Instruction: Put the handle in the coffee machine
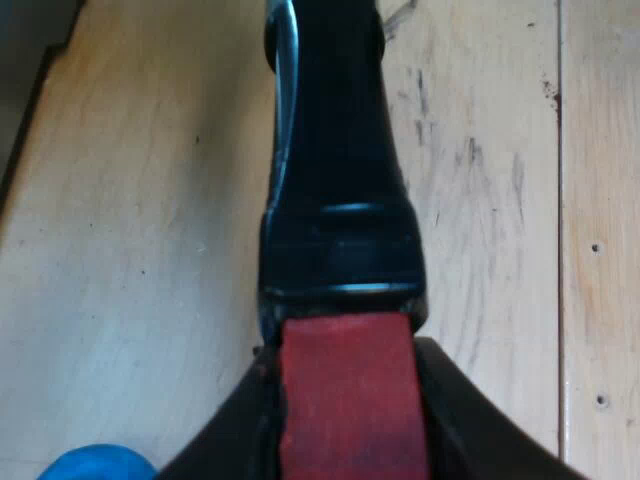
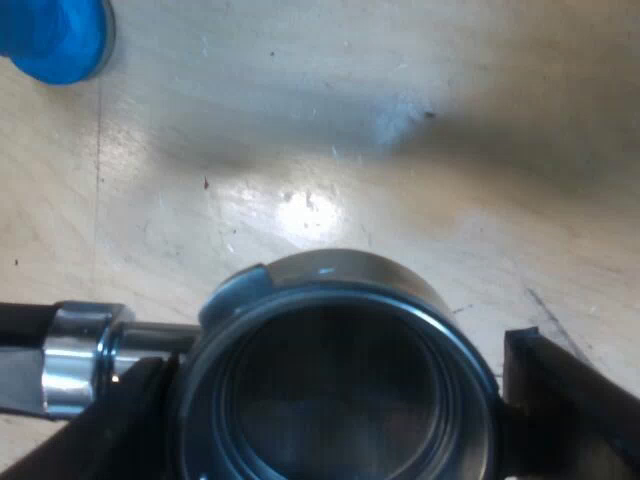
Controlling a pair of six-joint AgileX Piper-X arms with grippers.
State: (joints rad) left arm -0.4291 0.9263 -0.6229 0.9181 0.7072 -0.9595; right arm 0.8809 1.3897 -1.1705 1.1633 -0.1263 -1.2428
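Between the fingers (image 1: 225, 440) of my left gripper (image 1: 345, 440) sits the red end (image 1: 345, 400) of the handle (image 1: 335, 150), and they are closed on it from both sides. From that grip the dark handle runs straight away from the wrist, its long axis roughly level over the wooden table (image 1: 130, 250) and lying close to the line of the planks.

At the other end, the holder (image 2: 335, 380) has its round metal basket turned mouth-up toward the right wrist camera, and its inside shows bare metal. The chrome neck (image 2: 75, 360) leaves the basket sideways, crossing just above one finger of my right gripper (image 2: 330, 410). The right gripper's fingers (image 2: 570, 400) flank the basket on opposite sides, tight against its ring, so I read the jaws as clamped on the basket at about its full width. The holder's long axis runs across that grip.

The holder hangs above the table (image 2: 400, 150), which shows pale under it, with a soft shadow and a bright glint just beyond the basket's rim.

A blue tamper (image 2: 50, 35) stands on the table, well apart from the basket. From the left wrist, the same tamper (image 1: 95, 465) shows beside the left gripper, off to one side of the handle's line and not touching it.
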